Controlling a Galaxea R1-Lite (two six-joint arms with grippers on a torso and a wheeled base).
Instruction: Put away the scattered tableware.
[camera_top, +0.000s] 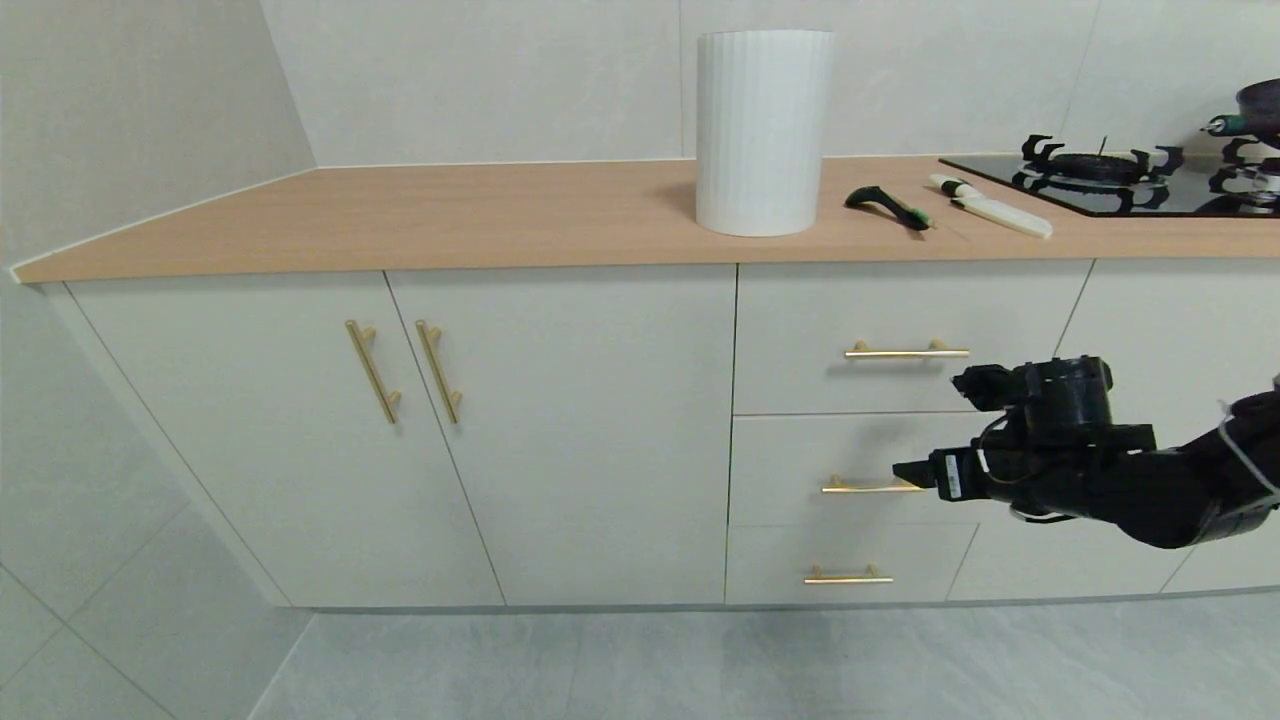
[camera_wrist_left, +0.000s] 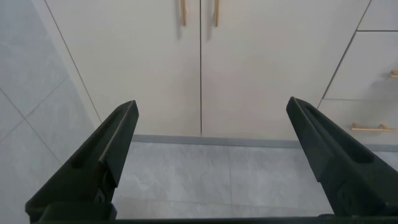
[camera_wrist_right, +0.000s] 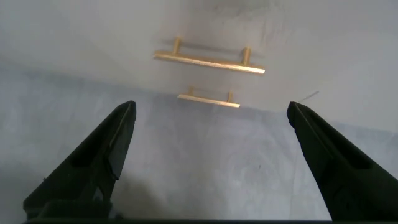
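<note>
On the wooden countertop (camera_top: 450, 215) lie a black peeler with a green tip (camera_top: 886, 205) and a white knife (camera_top: 992, 211) with a green-and-white handle. Both rest to the right of a tall white ribbed container (camera_top: 765, 130). My right gripper (camera_top: 940, 428) is open and empty, held low in front of the drawer stack, close to the middle drawer's gold handle (camera_top: 870, 488). In the right wrist view the gripper (camera_wrist_right: 211, 110) faces two gold drawer handles (camera_wrist_right: 209, 61). My left gripper (camera_wrist_left: 211, 107) is open and empty, low down, facing the cabinet doors (camera_wrist_left: 200, 62) and the floor.
A black gas hob (camera_top: 1120, 180) with pot supports fills the counter's right end, with a dark pot (camera_top: 1260, 110) at the edge. Three drawers, each one with a handle (camera_top: 905, 351), sit right of two doors with gold handles (camera_top: 405, 370). Grey tiled floor (camera_top: 640, 665) lies below.
</note>
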